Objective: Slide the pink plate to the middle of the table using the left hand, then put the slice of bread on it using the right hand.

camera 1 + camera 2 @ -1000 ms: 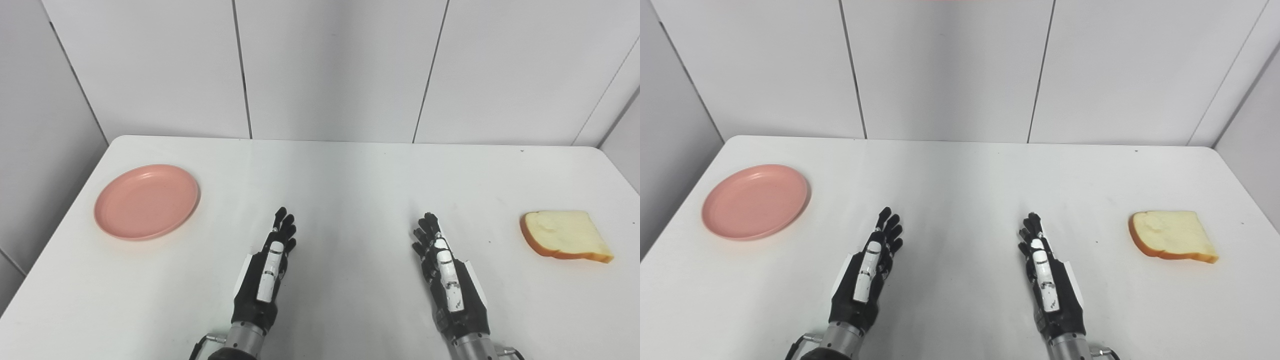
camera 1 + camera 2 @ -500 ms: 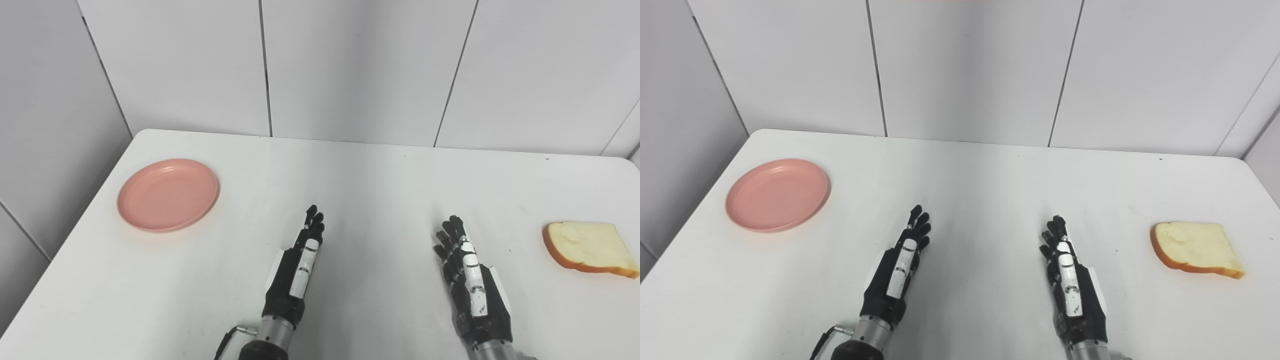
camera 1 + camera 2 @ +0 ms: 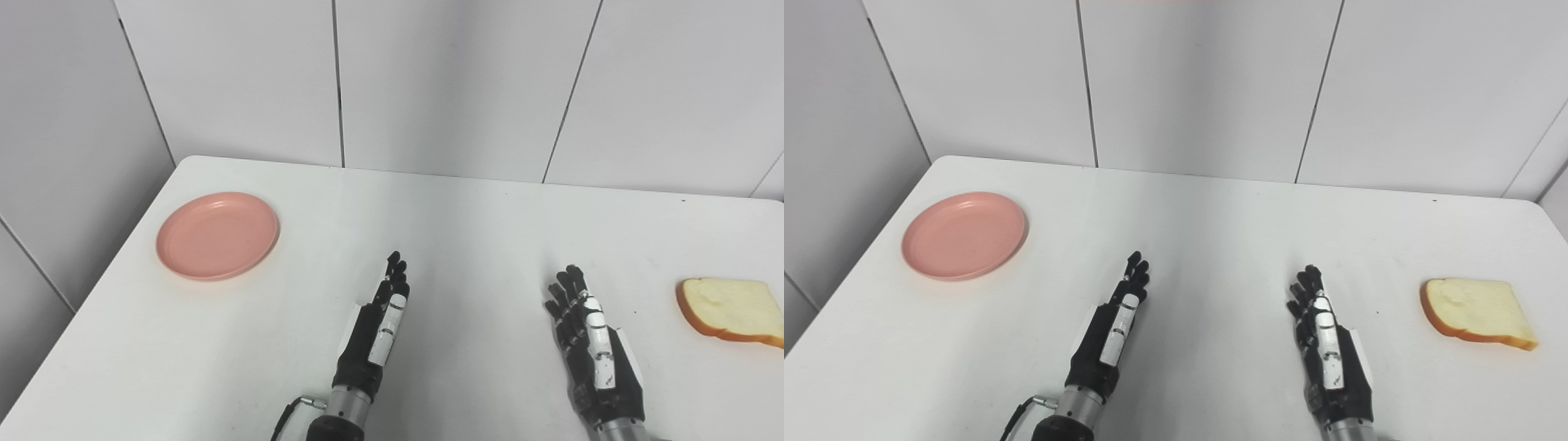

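Left hand (image 3: 381, 321) slightly forward — pink plate (image 3: 217, 235) well left.

I am facing a smooth white rectangular table (image 3: 465, 214); pale grey seamed wall panels (image 3: 453, 79) are rising directly behind it.

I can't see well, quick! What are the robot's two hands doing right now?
Left hand: open, holding nothing, above the table.
Right hand: open, holding nothing, apart from the bread.
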You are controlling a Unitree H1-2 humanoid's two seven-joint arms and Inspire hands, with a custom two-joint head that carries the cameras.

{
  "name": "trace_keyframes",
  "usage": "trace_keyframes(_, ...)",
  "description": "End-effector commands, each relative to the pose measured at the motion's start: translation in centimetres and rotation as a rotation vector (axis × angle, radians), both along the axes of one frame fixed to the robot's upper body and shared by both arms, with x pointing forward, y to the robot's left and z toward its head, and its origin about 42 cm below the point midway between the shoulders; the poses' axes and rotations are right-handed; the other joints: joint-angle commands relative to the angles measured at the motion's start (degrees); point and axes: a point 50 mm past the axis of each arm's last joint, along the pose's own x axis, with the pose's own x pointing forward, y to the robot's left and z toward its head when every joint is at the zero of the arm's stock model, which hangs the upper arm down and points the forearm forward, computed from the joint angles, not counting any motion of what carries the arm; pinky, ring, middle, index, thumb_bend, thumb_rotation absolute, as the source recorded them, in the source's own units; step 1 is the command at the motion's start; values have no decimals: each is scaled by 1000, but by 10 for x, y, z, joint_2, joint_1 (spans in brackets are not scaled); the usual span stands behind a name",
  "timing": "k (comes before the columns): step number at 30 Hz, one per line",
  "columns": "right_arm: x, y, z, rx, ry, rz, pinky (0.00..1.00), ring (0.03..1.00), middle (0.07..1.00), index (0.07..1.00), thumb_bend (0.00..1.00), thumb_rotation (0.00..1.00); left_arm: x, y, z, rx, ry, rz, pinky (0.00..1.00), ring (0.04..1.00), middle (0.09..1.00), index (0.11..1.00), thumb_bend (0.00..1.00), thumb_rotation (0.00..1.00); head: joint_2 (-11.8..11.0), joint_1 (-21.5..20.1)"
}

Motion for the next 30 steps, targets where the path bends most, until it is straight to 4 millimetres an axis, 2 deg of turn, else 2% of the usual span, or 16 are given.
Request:
trace_keyframes(1,-14,-10,-26,-4,78,-4,1000,1000,1000,1000,360,1000,-4,-9,-16,19,99,6,1000,999,990,1000,478,1000,0,1)
trace_keyframes(6,-14,-12,-27,-17,65,-19,1000,1000,1000,1000,356,1000,-4,-13,-19,-50,109,10,999,989,982,1000,494,1000,-1,14)
trace_keyframes(9,-13,-15,-28,-8,66,-5,1000,1000,1000,1000,359,1000,-3,-11,-20,26,79,-7,989,984,985,1000,502,1000,-4,27)
trace_keyframes(12,-12,-18,-30,-3,70,-6,1000,1000,1000,1000,355,1000,-2,-14,-20,22,71,-3,999,979,975,990,480,1000,-7,39)
trace_keyframes(17,-10,-21,-33,22,64,-3,1000,1000,1000,1000,370,1000,-1,-15,-19,21,94,-6,1000,994,983,997,469,1000,-8,41)
trace_keyframes(20,-9,-23,-33,24,75,-3,1000,1000,1000,1000,385,1000,1,-18,-19,89,86,15,977,974,963,980,486,1000,-10,49)
trace_keyframes(24,-6,-25,-35,33,61,-5,1000,1000,1000,1000,384,1000,3,-18,-19,111,75,-4,999,992,967,988,483,1000,-8,53)
trace_keyframes(27,-4,-26,-36,45,59,-6,1000,1000,1000,1000,389,1000,5,-21,-18,103,86,5,1000,983,965,987,537,1000,-9,56)
trace_keyframes(30,-3,-28,-37,43,54,2,1000,1000,1000,1000,389,1000,6,-22,-17,108,91,1,1000,989,963,984,506,1000,-8,57)
